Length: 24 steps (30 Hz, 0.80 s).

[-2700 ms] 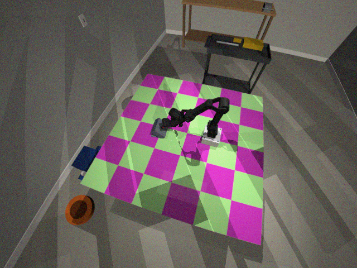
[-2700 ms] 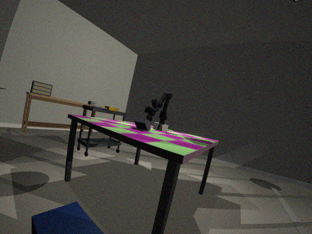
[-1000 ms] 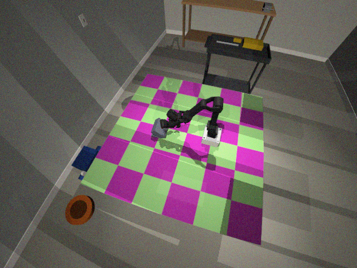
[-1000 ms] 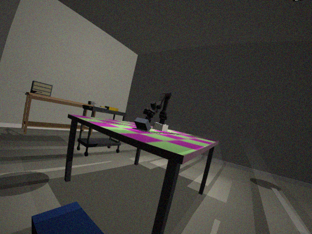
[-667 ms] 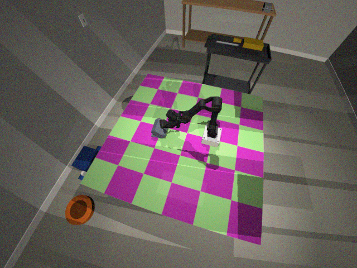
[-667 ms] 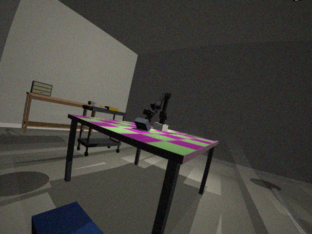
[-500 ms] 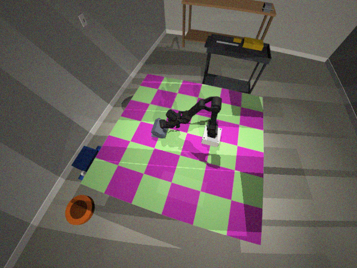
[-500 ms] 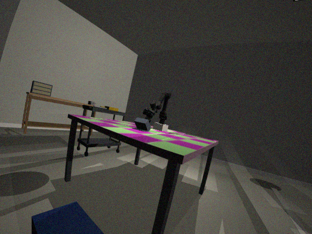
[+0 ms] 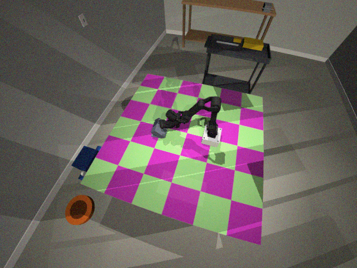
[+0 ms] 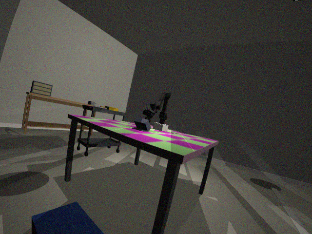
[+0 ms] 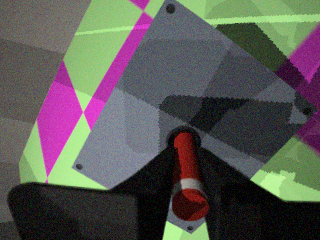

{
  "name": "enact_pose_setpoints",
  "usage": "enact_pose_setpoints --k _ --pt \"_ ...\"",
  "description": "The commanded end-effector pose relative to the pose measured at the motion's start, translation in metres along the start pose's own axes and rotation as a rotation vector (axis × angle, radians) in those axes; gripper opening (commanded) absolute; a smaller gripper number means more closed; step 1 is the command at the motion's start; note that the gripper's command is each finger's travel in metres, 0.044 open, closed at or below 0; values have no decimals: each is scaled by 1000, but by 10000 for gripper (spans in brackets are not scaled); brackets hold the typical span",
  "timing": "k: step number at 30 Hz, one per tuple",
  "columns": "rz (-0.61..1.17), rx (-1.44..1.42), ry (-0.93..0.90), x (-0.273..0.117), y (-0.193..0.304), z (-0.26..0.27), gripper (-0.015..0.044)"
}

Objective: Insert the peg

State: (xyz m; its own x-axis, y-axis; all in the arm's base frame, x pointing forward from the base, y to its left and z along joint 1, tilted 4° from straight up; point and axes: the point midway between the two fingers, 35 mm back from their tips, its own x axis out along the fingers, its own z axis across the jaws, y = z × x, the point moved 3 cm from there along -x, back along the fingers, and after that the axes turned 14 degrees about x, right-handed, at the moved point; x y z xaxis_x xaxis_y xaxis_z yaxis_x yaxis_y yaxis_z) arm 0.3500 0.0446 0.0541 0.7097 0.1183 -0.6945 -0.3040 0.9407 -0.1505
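The sloped grey-blue panel (image 9: pixel 158 131) (image 10: pixel 143 125) (image 11: pixel 150 65) stands on the table, with screw spots at its corners. My gripper (image 11: pixel 185 154) (image 9: pixel 162 124) is shut on the red round peg (image 11: pixel 186 162), which has a pale band near its near end. In the wrist view the peg's far end is at the dark round hole (image 11: pixel 195 134) and appears to be inside its rim; how deep it sits cannot be told. The fingertips are close above the panel's face. The peg cannot be made out in the top and exterior views.
The white base block (image 9: pixel 210 140) (image 10: pixel 161 126) of the arm stands on the chequered table (image 9: pixel 190 201) (image 10: pixel 184 150). A dark cart (image 9: pixel 237 52) and a wooden shelf (image 9: pixel 227 5) stand beyond the table. An orange ring-shaped object (image 9: pixel 69 213) lies off its near left corner.
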Motion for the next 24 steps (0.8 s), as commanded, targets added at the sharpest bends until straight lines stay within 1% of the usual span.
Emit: enact_pose_setpoints --k 1,16,24 --pt "0 0 -1 0 0 0 53" --pt "0 0 -1 -3 0 1 440" --pt "-1 0 -1 -10 0 2 440"
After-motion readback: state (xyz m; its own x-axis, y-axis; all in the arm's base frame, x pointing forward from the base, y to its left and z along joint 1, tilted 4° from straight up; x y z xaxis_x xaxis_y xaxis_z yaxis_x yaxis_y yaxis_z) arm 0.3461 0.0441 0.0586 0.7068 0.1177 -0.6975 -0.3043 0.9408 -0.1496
